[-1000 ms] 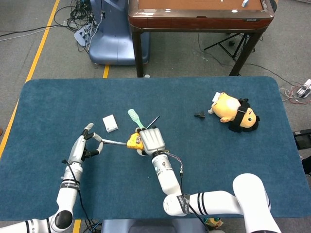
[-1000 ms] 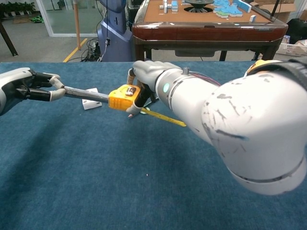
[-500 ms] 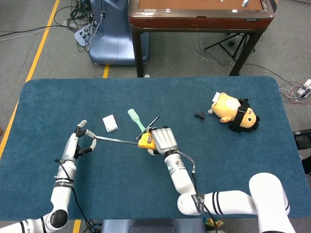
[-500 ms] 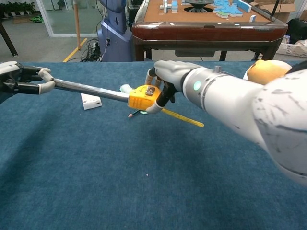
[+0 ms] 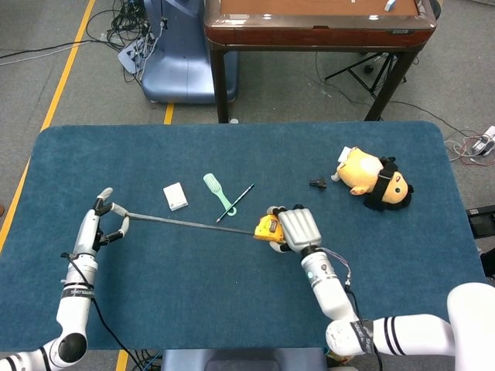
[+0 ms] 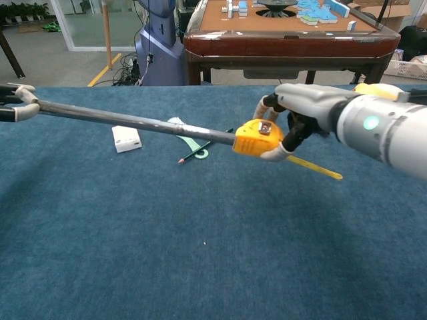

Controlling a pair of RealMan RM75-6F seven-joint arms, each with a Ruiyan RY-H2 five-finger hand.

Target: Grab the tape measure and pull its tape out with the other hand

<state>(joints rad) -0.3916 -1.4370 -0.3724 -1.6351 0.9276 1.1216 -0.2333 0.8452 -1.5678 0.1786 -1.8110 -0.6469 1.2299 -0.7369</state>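
Observation:
My right hand (image 5: 298, 229) (image 6: 297, 113) grips the yellow tape measure (image 5: 267, 227) (image 6: 256, 139) above the blue table, right of centre. Its dark tape (image 5: 189, 223) (image 6: 133, 121) runs out in a long straight line to the left. My left hand (image 5: 99, 225) (image 6: 15, 103) pinches the tape's end near the table's left edge; in the chest view only its fingertips show at the frame's left border. A yellow strap hangs from the case (image 6: 315, 167).
On the table lie a white box (image 5: 175, 196) (image 6: 125, 139), a green brush (image 5: 218, 193), a pencil (image 5: 235, 202) (image 6: 200, 151), a small black clip (image 5: 318, 183) and a plush doll (image 5: 373, 178). A wooden table (image 5: 317, 27) stands beyond the far edge.
The two hands have moved apart: the right with the case to the right, the left with the tape end to the left. Much more tape is out.

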